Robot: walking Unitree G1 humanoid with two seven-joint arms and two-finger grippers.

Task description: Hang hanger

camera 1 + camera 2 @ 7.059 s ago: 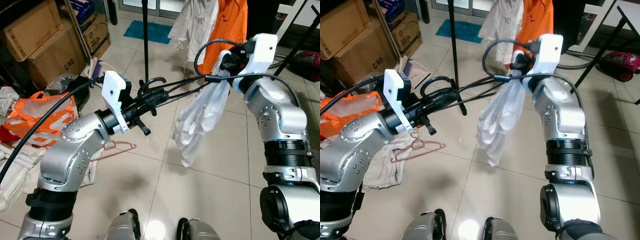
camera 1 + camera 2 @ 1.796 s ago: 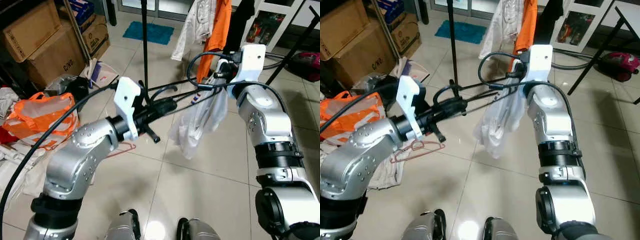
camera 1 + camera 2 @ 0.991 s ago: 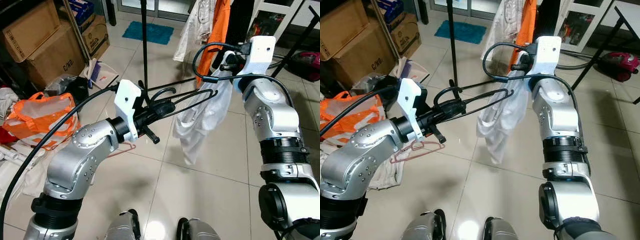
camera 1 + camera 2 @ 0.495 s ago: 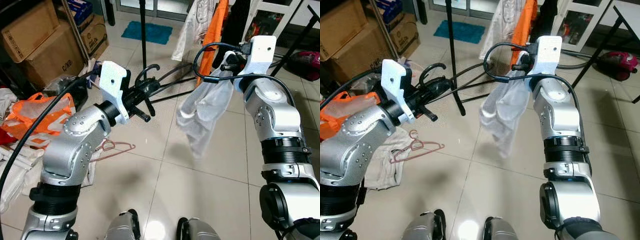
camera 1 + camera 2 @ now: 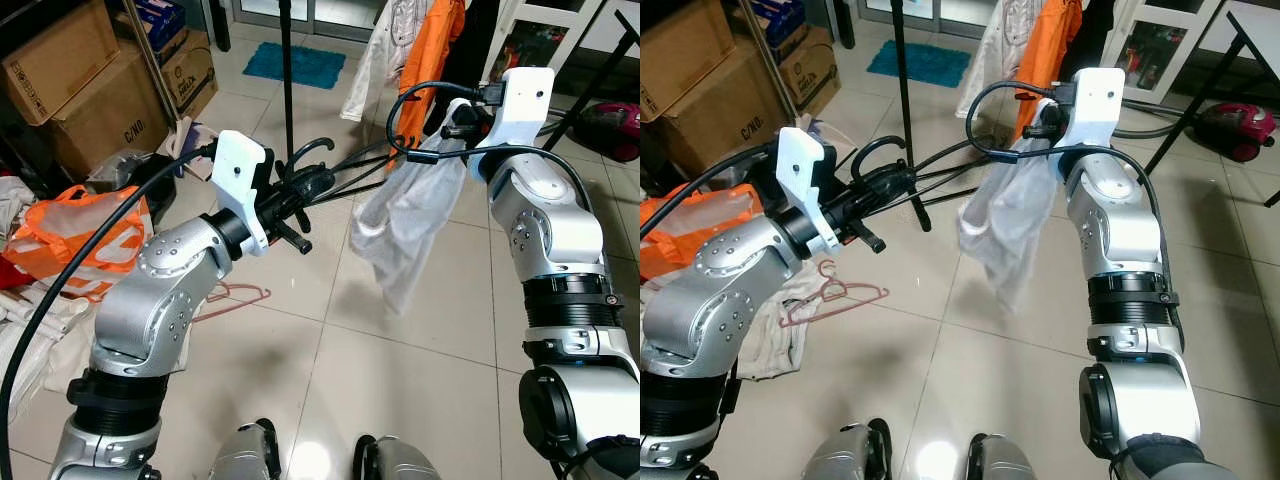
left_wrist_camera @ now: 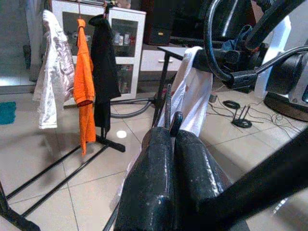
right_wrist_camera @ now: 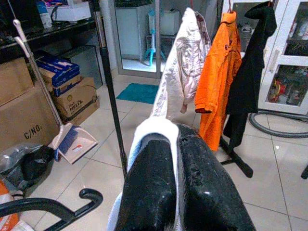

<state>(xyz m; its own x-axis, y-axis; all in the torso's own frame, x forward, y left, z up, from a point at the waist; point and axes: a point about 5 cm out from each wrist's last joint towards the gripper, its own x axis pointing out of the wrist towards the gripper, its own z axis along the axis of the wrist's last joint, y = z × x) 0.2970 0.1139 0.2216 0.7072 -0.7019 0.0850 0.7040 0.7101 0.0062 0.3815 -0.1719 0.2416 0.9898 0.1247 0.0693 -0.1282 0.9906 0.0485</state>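
**Hanger raised toward the rack, shirt dangling from the right gripper**

Both arms are up in front of the robot. The left gripper (image 6: 166, 185) has its two black fingers pressed together on the neck of the black hanger (image 5: 345, 170), whose hook (image 5: 305, 150) curls up just beside the wrist. The right gripper (image 7: 175, 178) is pinched closed on a fold of the white shirt (image 5: 400, 215), which droops from the gripper toward the tiled floor (image 5: 400, 370).

Change noted: a second ago the hanger sat at about the same height and angle across the robot's front. Half a second ago the left arm swung out, and the shirt hung much as it does now. Now the left arm has come back inward and the shirt hangs about as long as before. My reading is that the arms are getting ready to put the shirt on the hanger before carrying it to the clothes rack (image 7: 108, 82), where a pale jacket (image 7: 180, 72), an orange shirt (image 7: 219, 72) and a black garment (image 7: 250, 67) already hang. The hook is well apart from the rail, so the hanging itself is not yet done.

Writing: the cardboard boxes (image 5: 90, 90) read "C/NO."; one in the right wrist view shows "HELIX". Small print on the orange shirt is too small to read. A pink hanger (image 5: 835, 297) lies on the floor beside an orange bag (image 5: 70, 235).
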